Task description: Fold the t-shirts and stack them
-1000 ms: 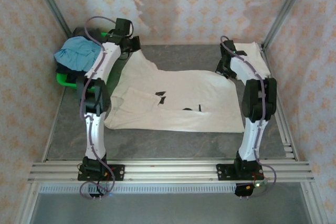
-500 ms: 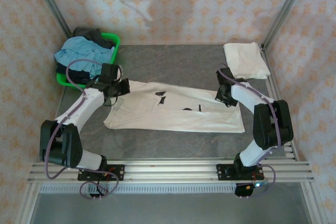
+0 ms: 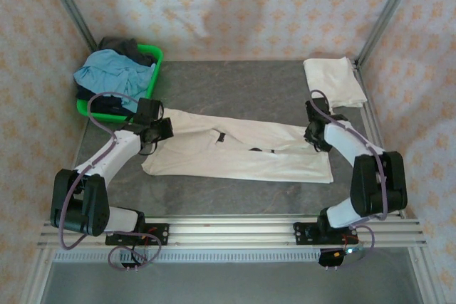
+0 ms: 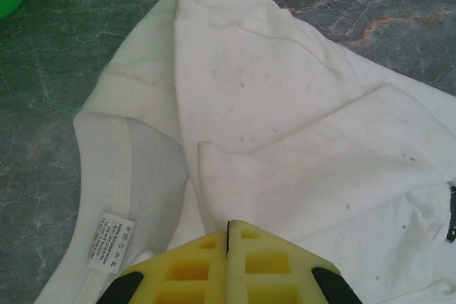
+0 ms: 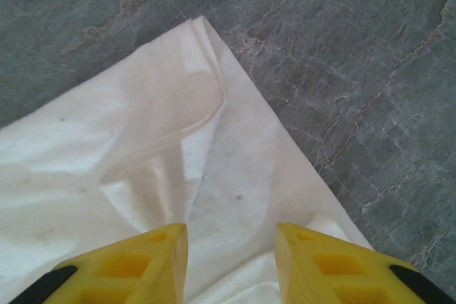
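A cream t-shirt (image 3: 242, 158) lies folded lengthwise across the middle of the table, with bits of its black graphic (image 3: 221, 137) peeking out at the fold. My left gripper (image 3: 162, 129) is at its left, collar end. In the left wrist view the gripper (image 4: 228, 224) is shut, with a ridge of the t-shirt (image 4: 285, 105) running in under the tips beside the neck label (image 4: 112, 242). My right gripper (image 3: 313, 133) is at the right end. It stands open (image 5: 231, 236) just over the t-shirt's hem corner (image 5: 206, 40). A second folded cream t-shirt (image 3: 333, 80) lies at the back right.
A green basket (image 3: 155, 58) at the back left holds a light blue garment (image 3: 107, 72) and a dark one (image 3: 121, 46). Bare grey table (image 3: 235, 83) runs behind the shirt. Metal frame rails border the table's right side (image 3: 381, 154) and front (image 3: 228, 229).
Both arms came forward from the back, bringing the shirt's far edge over onto its near half. The right gripper then opened and let the cloth go; the left stays shut.
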`<move>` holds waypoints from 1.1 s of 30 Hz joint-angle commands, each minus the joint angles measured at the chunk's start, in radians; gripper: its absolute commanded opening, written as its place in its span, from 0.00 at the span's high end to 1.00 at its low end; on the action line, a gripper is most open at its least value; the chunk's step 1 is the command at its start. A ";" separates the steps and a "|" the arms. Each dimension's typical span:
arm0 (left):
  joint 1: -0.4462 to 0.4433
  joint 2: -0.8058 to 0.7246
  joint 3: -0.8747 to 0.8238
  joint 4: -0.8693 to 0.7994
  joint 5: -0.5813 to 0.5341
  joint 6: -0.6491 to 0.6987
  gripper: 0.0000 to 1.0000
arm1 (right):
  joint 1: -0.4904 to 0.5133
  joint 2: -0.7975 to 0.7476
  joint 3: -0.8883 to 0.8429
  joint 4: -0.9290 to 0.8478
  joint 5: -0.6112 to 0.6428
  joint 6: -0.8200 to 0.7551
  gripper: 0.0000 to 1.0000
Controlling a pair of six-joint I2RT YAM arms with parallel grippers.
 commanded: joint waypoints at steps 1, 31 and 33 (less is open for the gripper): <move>-0.003 -0.014 -0.015 0.012 -0.049 0.003 1.00 | -0.021 -0.017 -0.016 0.067 -0.070 0.023 0.61; 0.029 0.232 0.568 -0.064 0.043 0.065 1.00 | -0.122 0.271 0.492 -0.099 -0.050 -0.088 1.00; 0.030 0.193 0.497 -0.034 0.056 0.067 1.00 | -0.122 0.270 0.438 -0.063 -0.083 -0.095 1.00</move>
